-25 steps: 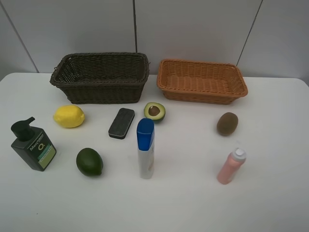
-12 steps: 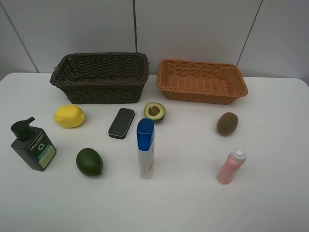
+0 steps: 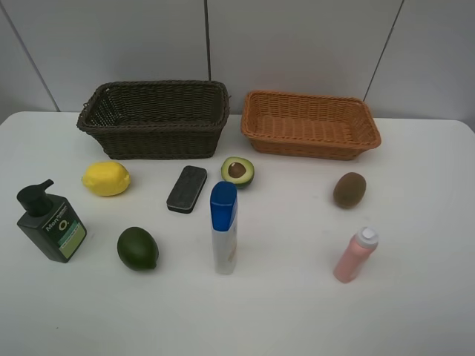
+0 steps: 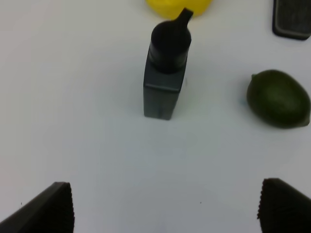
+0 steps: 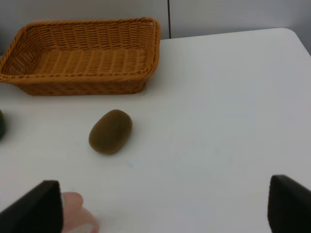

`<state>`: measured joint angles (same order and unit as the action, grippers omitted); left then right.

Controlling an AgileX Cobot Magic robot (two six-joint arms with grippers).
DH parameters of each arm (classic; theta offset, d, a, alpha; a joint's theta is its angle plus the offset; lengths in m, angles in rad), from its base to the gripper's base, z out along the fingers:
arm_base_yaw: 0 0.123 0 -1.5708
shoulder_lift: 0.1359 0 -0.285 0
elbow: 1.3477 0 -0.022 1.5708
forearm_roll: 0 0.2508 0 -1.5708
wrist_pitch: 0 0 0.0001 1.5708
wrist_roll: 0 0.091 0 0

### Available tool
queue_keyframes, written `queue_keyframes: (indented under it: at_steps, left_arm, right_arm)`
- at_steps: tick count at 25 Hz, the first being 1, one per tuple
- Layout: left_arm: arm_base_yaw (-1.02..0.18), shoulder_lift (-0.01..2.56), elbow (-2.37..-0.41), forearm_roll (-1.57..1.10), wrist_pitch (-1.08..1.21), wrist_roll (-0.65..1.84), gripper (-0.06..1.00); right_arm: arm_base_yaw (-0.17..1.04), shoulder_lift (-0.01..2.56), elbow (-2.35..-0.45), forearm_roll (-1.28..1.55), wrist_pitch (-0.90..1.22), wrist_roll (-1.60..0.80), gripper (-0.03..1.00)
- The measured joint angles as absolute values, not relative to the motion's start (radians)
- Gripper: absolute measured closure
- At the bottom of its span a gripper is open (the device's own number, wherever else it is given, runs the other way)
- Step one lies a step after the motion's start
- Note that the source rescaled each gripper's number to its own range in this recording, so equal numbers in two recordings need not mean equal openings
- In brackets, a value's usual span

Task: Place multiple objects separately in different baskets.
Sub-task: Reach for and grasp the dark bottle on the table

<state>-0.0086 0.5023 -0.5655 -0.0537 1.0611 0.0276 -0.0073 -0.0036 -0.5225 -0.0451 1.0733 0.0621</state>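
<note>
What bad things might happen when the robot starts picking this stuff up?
The blue-capped white bottle and pink bottle stand upright and look slim, so a sideways nudge might tip them. The lemon, green avocado and kiwi are rounded and may roll away if pinched off-centre.
</note>
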Motion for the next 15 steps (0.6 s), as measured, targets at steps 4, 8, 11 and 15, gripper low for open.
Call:
queue_keyframes:
  at_steps: [4, 8, 11, 15]
  left_arm:
    - [-0.009, 0.791, -0.65, -0.05, 1.046, 0.056, -0.05]
    - [-0.009, 1.066, -0.751, -0.05, 1.037, 0.117, -0.05]
    - [-0.009, 1.243, -0.816, -0.05, 1.034, 0.14, -0.05]
    - [-0.009, 1.423, -0.885, -0.051, 1.022, 0.162, -0.05]
  right_arm:
    - [-0.007, -0.004, -0.523, -0.045, 1.073, 0.062, -0.03]
    - [-0.007, -0.004, -0.523, -0.045, 1.073, 0.062, -0.03]
    - [-0.007, -0.004, -0.523, -0.045, 1.073, 0.062, -0.03]
    - [-0.007, -0.004, -0.523, -0.045, 1.073, 0.062, -0.03]
